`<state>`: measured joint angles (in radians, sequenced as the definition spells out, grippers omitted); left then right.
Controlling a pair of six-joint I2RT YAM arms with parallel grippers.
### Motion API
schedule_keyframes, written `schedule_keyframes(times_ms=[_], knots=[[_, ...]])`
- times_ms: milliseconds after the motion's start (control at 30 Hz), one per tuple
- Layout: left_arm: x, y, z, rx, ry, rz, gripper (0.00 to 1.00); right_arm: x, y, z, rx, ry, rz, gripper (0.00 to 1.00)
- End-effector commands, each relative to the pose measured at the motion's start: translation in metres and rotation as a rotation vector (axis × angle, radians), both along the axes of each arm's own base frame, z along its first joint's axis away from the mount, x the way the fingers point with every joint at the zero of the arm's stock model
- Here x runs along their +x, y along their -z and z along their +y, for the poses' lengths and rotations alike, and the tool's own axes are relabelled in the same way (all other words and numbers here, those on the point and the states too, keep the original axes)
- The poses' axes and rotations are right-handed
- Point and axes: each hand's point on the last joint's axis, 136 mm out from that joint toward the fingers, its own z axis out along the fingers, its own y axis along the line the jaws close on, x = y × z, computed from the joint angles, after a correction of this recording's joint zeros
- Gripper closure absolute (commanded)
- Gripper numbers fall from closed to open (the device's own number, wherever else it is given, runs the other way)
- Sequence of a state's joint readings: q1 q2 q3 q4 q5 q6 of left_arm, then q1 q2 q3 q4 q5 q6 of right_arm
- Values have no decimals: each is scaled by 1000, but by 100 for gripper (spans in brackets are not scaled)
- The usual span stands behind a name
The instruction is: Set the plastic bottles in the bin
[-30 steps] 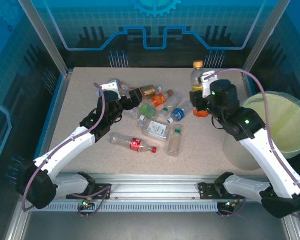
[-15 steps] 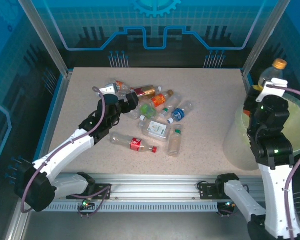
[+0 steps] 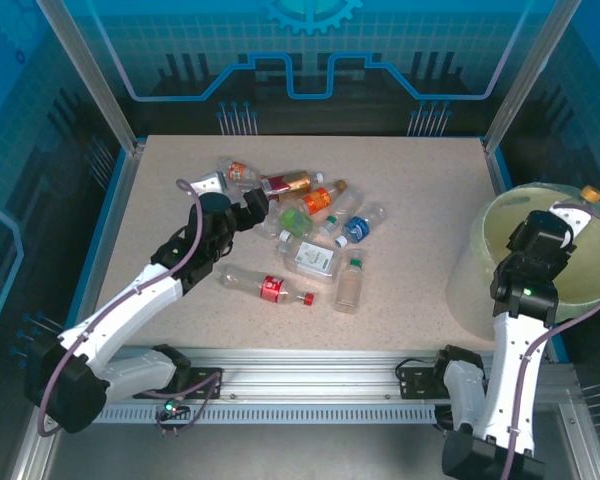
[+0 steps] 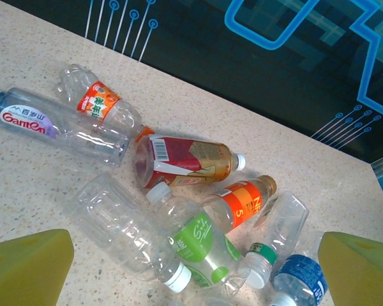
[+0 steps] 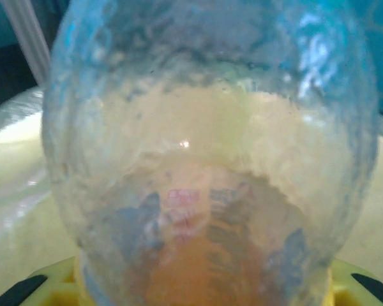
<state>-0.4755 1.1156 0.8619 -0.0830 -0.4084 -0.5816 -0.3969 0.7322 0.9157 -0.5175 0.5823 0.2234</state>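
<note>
Swung from the desk (image 3: 420,290) to above the bin (image 3: 472,285) within the last second, the right pincer (image 3: 558,222) is seen clamped on an orange-capped bottle (image 3: 578,208) — held over the lined opening, likely so it can be dropped in. The left pincer (image 3: 250,205) is held wide apart over the heap of bottles (image 3: 310,230) lying on the desk — apparently lined up for the next pick.

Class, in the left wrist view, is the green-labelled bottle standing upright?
No, the green-labelled bottle lies flat on its side on the table.
</note>
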Motion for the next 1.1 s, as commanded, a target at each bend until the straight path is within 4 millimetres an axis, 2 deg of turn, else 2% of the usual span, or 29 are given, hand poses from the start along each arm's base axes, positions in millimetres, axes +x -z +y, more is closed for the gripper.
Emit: schedule_keyframes(times_ms=[0,33,133,467,567,733,867,1067], knots=[[-11,14,16,23,-48,48,1,0,-9,-8,22,34,-132,58],[-13,17,18,26,-54,57,1,1,4,-10,39,41,-119,57],[-21,24,25,24,-71,72,1,3,15,-14,54,52,-126,55],[-51,51,54,28,-172,177,1,13,40,-16,62,40,-164,51],[-60,62,62,25,-197,222,1,17,49,-14,86,27,-157,44],[-70,75,67,11,-227,283,1,22,48,-9,112,-11,-160,27],[-73,83,72,-8,-270,315,1,22,43,-8,121,-14,-152,18],[-72,91,73,-51,-296,348,1,20,35,-6,123,-21,-148,13]])
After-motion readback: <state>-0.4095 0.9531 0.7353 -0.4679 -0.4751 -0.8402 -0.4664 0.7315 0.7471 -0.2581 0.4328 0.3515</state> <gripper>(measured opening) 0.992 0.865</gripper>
